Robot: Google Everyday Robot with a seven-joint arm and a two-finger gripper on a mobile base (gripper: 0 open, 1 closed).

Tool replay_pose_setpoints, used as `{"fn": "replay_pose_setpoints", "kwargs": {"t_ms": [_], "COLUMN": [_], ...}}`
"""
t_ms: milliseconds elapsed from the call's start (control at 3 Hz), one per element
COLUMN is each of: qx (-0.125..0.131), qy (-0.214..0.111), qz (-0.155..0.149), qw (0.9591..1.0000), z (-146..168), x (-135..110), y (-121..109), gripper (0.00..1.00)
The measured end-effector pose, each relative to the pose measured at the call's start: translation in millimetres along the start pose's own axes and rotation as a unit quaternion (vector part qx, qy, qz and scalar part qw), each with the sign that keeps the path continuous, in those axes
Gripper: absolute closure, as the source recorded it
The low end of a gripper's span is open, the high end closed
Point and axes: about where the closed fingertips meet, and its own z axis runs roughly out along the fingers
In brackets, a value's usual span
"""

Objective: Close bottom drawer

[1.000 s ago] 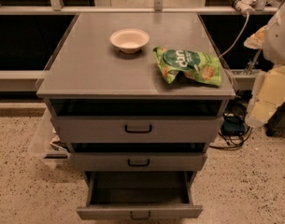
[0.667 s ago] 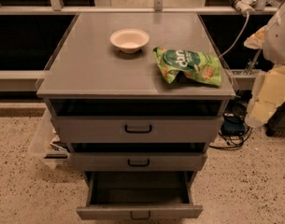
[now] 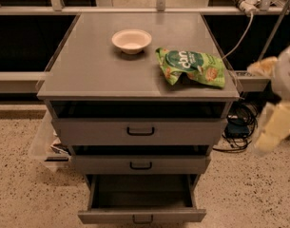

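1. On the floor at the far left sits a clear box (image 3: 43, 148). It is tucked just beside the grey cabinet (image 3: 135, 94), out of the way.
2. A small pale bowl (image 3: 131, 40) stands the right way up on the flat grey surface (image 3: 87, 72) on top. It looks empty.
3. Under the top there are three drawers, one below the other. The top drawer (image 3: 140, 131) and the middle drawer (image 3: 140, 165) look almost pushed in, with dark gaps above them.
4. The bottom drawer (image 3: 141, 216) is the one to shut. It is at the very bottom, pulled far out toward us, so we can see inside. It looks empty. Its little black handle (image 3: 142, 219) is in the middle of its thin flat front.
5. A green snack bag (image 3: 192, 66) lies crumpled near the right side of the surface, apart from the bowl.
6. Wires (image 3: 237, 127) lie in a bunch on the floor, just right of the cabinet.
7. The claw (image 3: 273, 127) is at the far right, beside the cabinet, higher than the bottom drawer and well apart from it. It is wide open.
8. I think it must come down and left, to the drawer's front, and push in the middle so the drawer slides in straight.
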Motion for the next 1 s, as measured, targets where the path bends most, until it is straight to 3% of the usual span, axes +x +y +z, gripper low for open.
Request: {"fn": "replay_pose_setpoints", "kwargs": {"t_ms": [333, 667, 1000], "qx": [-0.013, -0.043, -0.049], "qy": [-0.072, -0.161, -0.177], "qz": [0.018, 0.084, 0.142], "qw": [0.9971, 0.9824, 0.9726], "z": [52.2, 138.9, 180.0], "x": [26.7, 58.6, 92.7], "y": [35.8, 79.6, 105.9], "gripper": [0.00, 0.00, 0.00]}}
